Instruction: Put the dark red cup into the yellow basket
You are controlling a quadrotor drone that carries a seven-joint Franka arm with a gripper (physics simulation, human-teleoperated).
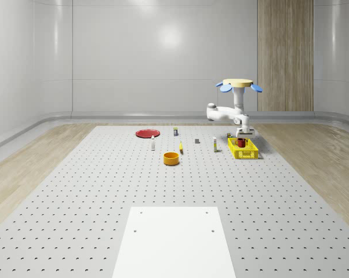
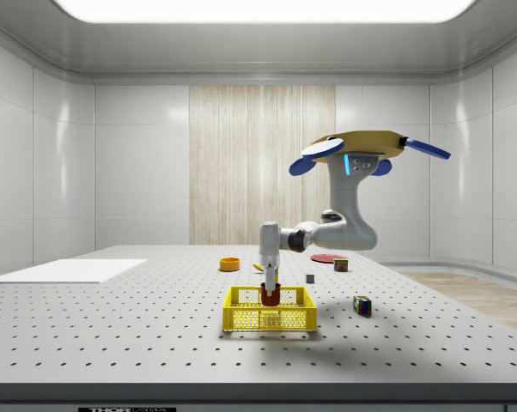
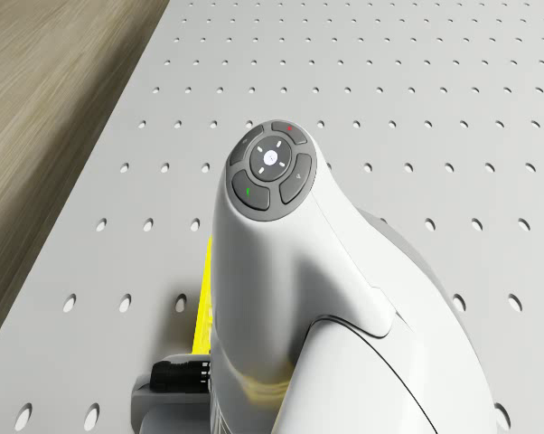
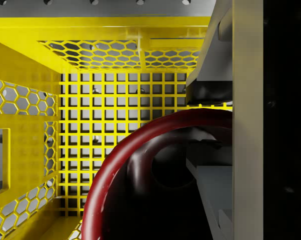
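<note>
The drone (image 2: pixel 359 146) hovers above the tabletop (image 2: pixel 112 322), just right of the yellow basket (image 2: pixel 270 318) in the side view, its arm bent down into the basket. The claw (image 2: pixel 269 287) is closed on the rim of the dark red cup (image 2: pixel 270 296), one finger (image 4: pixel 213 187) inside the cup's mouth; the cup hangs high, about at the top of the basket walls. To finish well, I judge the cup should be lowered until it meets the mesh floor, then released with a straight upward retreat so the rim is not dragged. The cup's base is still clear of the floor, and the outer finger is cut off by the claw body.
</note>
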